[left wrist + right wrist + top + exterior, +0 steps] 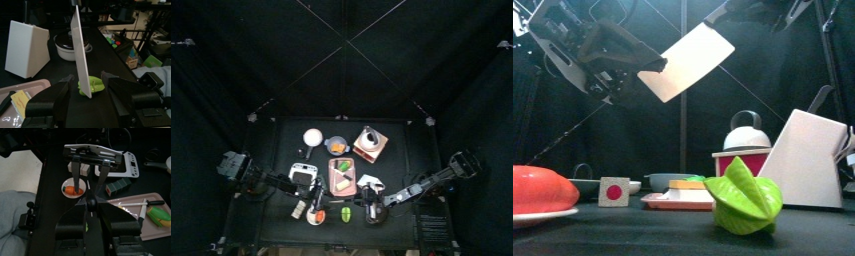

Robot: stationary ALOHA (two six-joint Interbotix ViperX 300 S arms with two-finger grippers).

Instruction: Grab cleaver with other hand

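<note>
The cleaver hangs high over the table, its broad white blade slanting down toward the left arm. My right gripper is shut on the cleaver's handle end, and from there the blade shows only as a thin edge. In the left wrist view the blade stands edge-on between the jaws of my left gripper. Those jaws are open, with a gap on each side of the blade. The right wrist view shows the left gripper's fingers spread on either side of the blade.
Under the cleaver lie a green star fruit, a pink tray with food, a carrot on a plate, a lidded pot and a white knife block. A small bowl holds something orange.
</note>
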